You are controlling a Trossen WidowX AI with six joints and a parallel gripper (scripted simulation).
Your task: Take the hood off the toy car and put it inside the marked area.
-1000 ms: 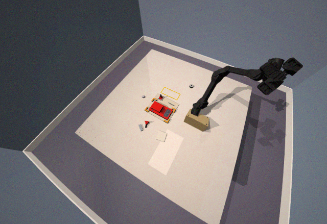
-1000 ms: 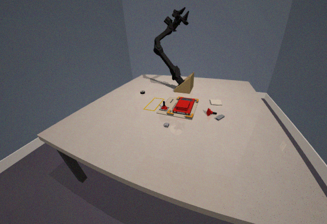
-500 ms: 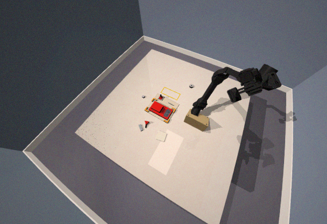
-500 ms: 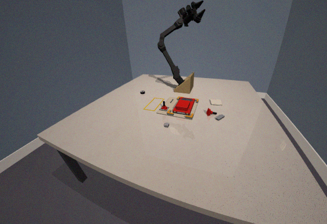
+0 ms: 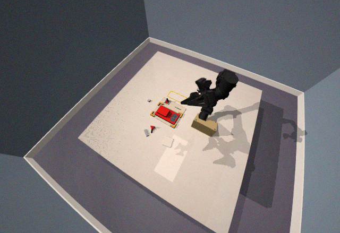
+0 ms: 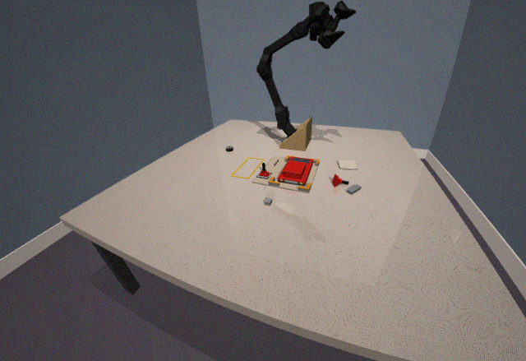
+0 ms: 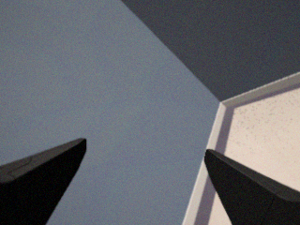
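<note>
Exterior view: red toy car (image 6: 296,170) sits on its tan base plate with orange corner brackets (image 6: 287,173), far below the jaws. The raised red hood panel (image 6: 293,171) looks to be in place on the body, so removal is not yet started by my read. Yellow-outlined rectangular marked area (image 6: 246,167) lies just beside the plate, also far below the jaws, nothing inside it.

Black parallel-jaw gripper (image 6: 337,23) is high above the pale speckled table (image 6: 297,238), well apart from everything, jaws spread wide with nothing between them. That fits a pre-grasp pose: opened up in free air so the descent onto the hood needs no further finger travel.

Small parts scattered around the plate: a red-and-black lever piece (image 6: 264,172) on the plate's end next to the marked area, a red cone-shaped piece (image 6: 336,180), two small grey blocks (image 6: 352,188), a flat white tile (image 6: 347,164), a dark round disc (image 6: 229,149). All well clear of the jaws.

View differences: wrist view shows only the two dark fingertips wide apart against blue-grey wall and a table corner, no car, so it confirms the open gap but is useless for aiming. Top view gives the plan layout of car (image 5: 167,113) versus marked area (image 5: 177,95), with the arm overlapping the area's far corner. Exterior alone shows the height.
</note>
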